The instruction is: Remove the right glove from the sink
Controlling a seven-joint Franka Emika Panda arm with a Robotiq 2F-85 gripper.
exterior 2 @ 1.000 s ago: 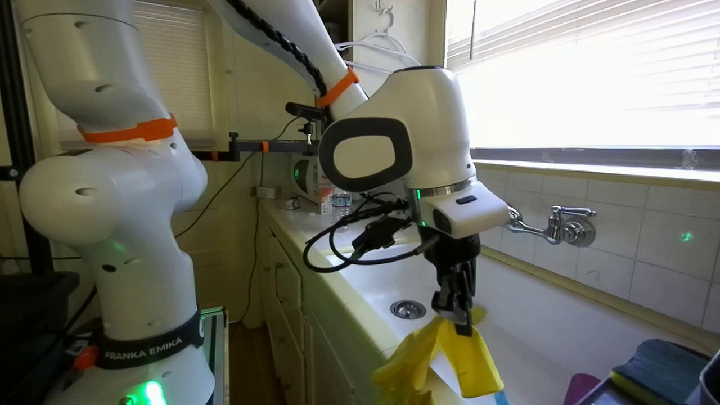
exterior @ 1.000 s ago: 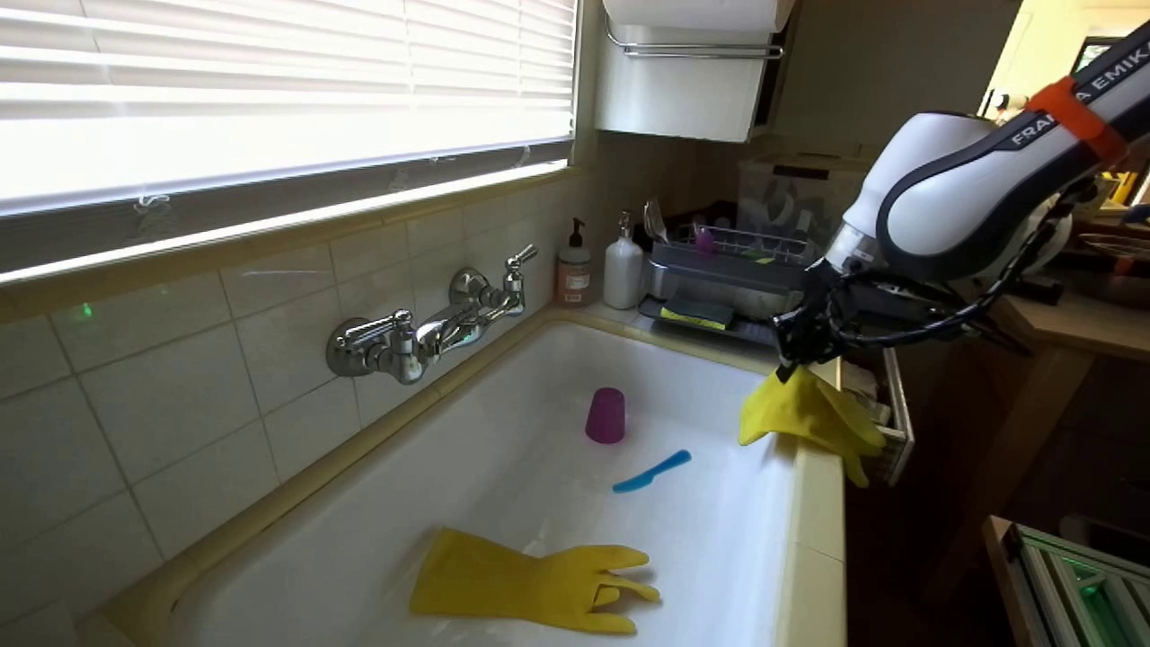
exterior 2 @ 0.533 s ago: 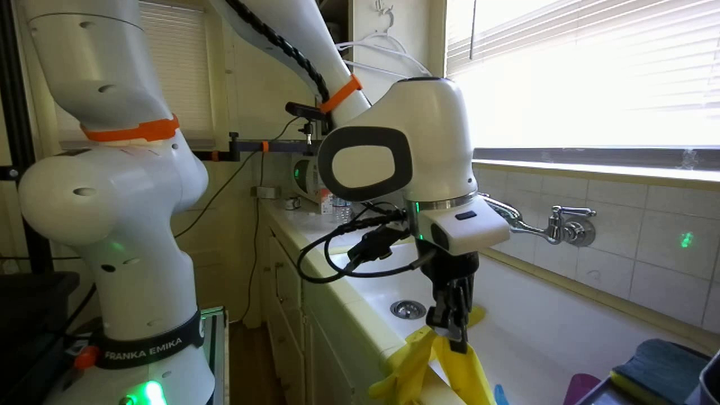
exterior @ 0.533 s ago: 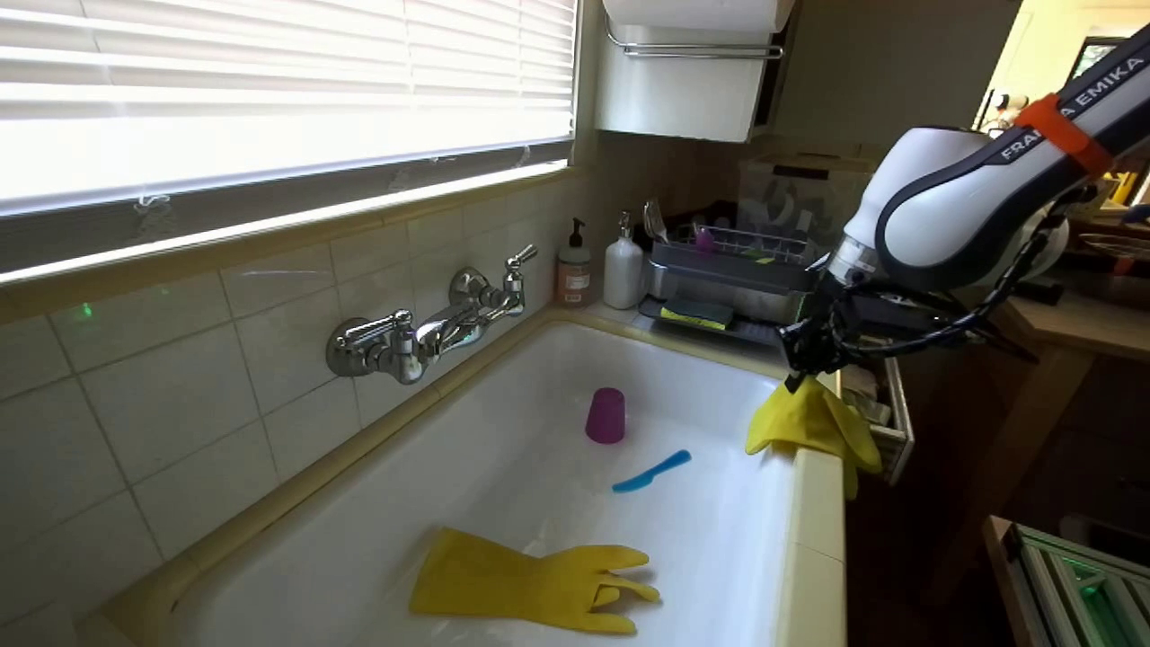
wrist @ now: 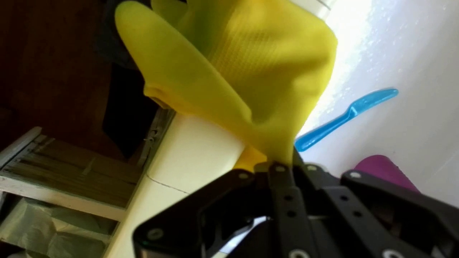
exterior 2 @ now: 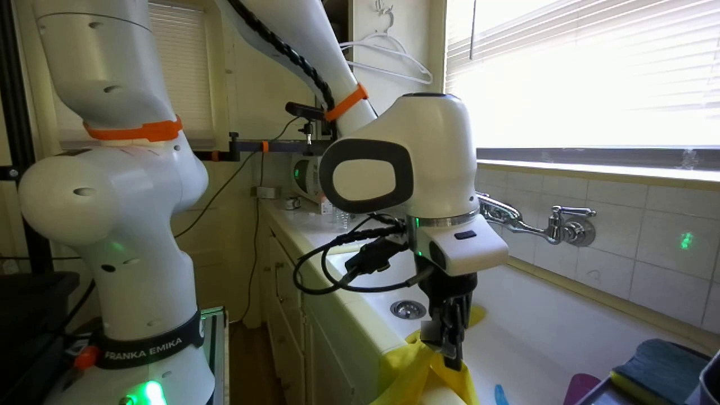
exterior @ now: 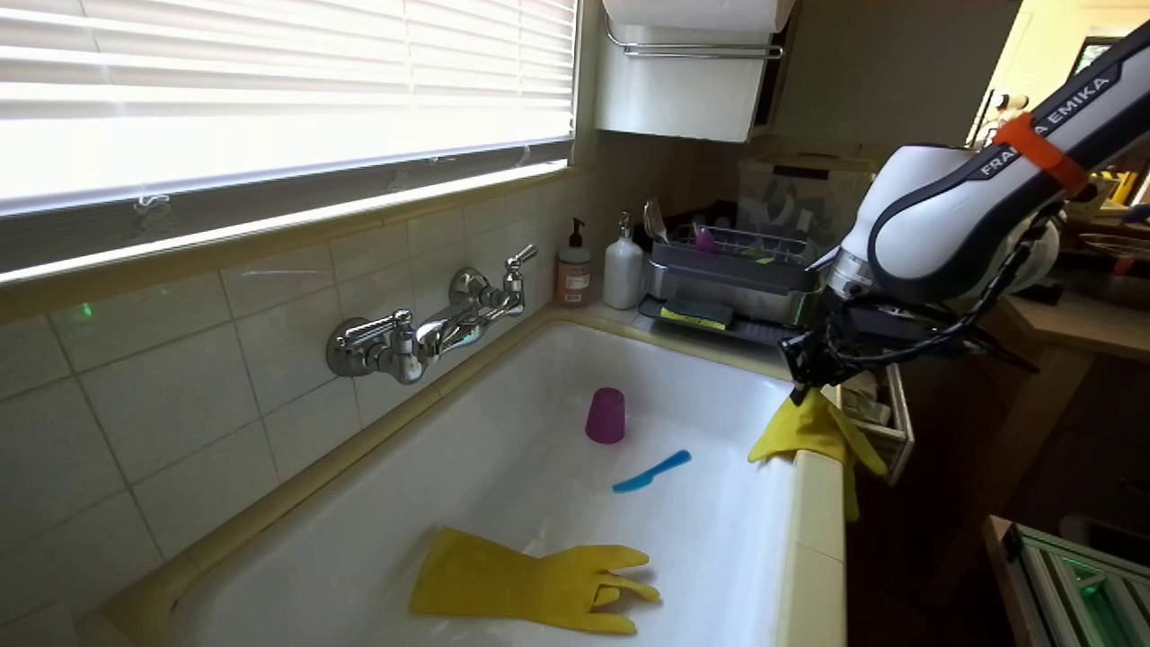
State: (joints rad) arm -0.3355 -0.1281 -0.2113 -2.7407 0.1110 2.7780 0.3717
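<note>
Both exterior views faced along the sink (exterior: pixel 539 485) from roughly opposite ends, sharing the tap (exterior: pixel 449 332); my wrist view looked down, close, past my tool (wrist: pixel 281 167).

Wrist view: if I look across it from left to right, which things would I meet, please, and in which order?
Taken by their middles: open drawer, yellow glove, blue knife, purple cup.

Kitchen, white sink (exterior: pixel 503 449), chrome wall tap (exterior: pixel 449 332), dish rack (exterior: pixel 728 272), sponge (exterior 2: pixel 661 365), pump bottles (exterior: pixel 623 277)
</note>
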